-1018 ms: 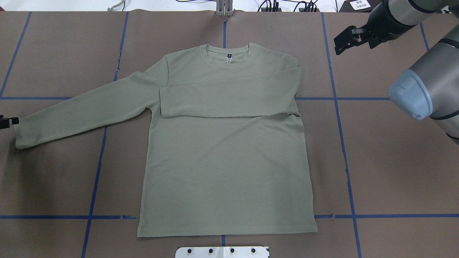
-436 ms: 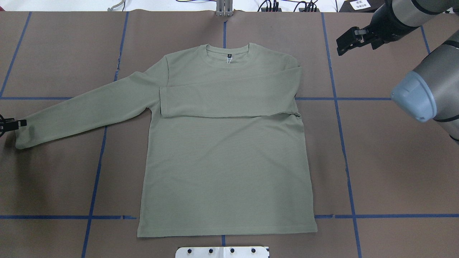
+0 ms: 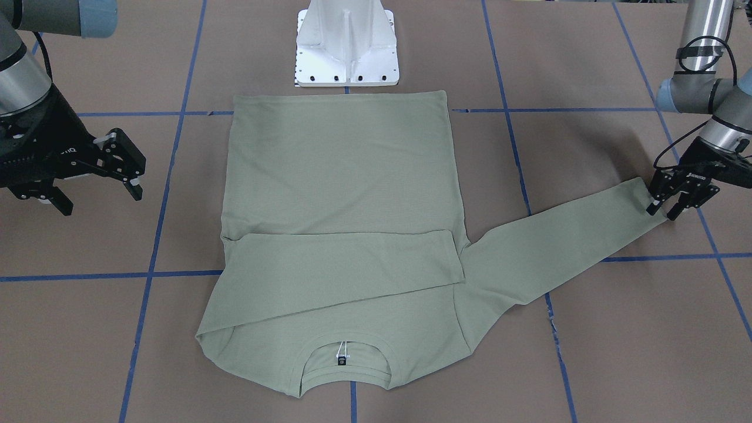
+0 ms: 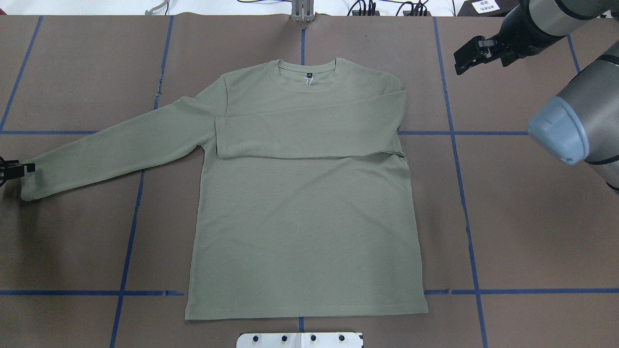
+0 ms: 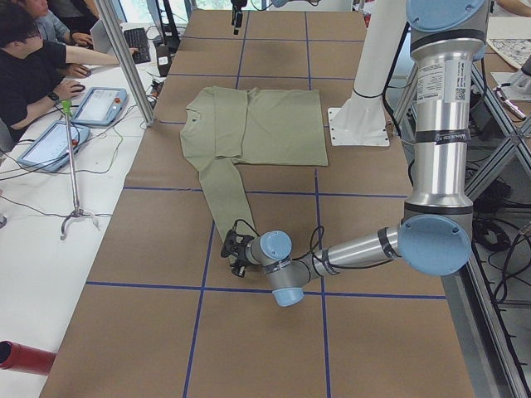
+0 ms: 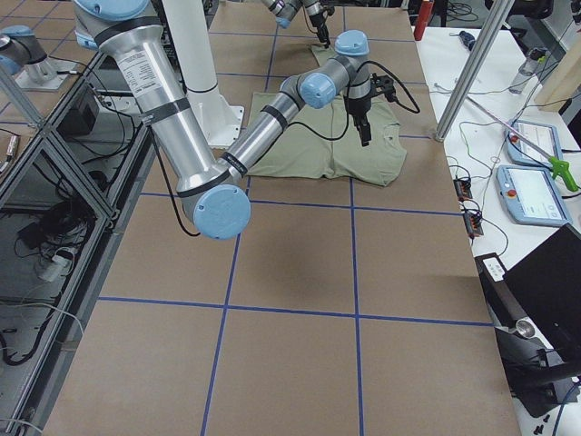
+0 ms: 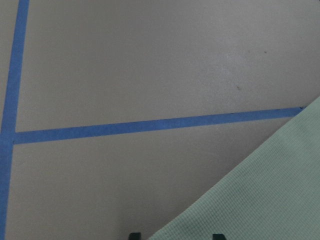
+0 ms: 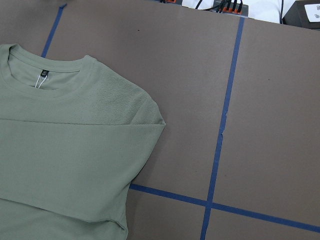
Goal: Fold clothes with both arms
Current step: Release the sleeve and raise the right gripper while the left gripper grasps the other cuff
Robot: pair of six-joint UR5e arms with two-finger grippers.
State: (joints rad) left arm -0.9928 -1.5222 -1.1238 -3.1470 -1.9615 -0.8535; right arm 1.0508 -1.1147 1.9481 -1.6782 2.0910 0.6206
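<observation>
- Front view: the left gripper [image 3: 661, 211] is low at the cuff of the outstretched sleeve, jaws spread.
- Left wrist view adds detail: two fingertips [image 7: 134, 235] at the bottom edge with cuff fabric between them. I see no pinch.
- Overhead only catches a sliver of that gripper at the frame's left edge.
- The right gripper [image 3: 98, 200] has its jaws wide apart over bare surface, well apart from the shirt.
- Right wrist view shows the folded shoulder and neckline only.
- The shirt [image 4: 304, 217] lies flat mid-surface, front up, neckline away from the robot. One sleeve is folded across the chest, the other runs straight out to the left arm.
- The surface [image 4: 532, 217] is brown paper with a blue tape grid. The white pedestal base [image 3: 346, 47] sits just beside the hem.
- Left side view: a person [image 5: 33, 66] is seated with tablets [image 5: 99, 104] at the far edge.
- The black neck label [image 3: 342, 360] has print too small to read.
</observation>
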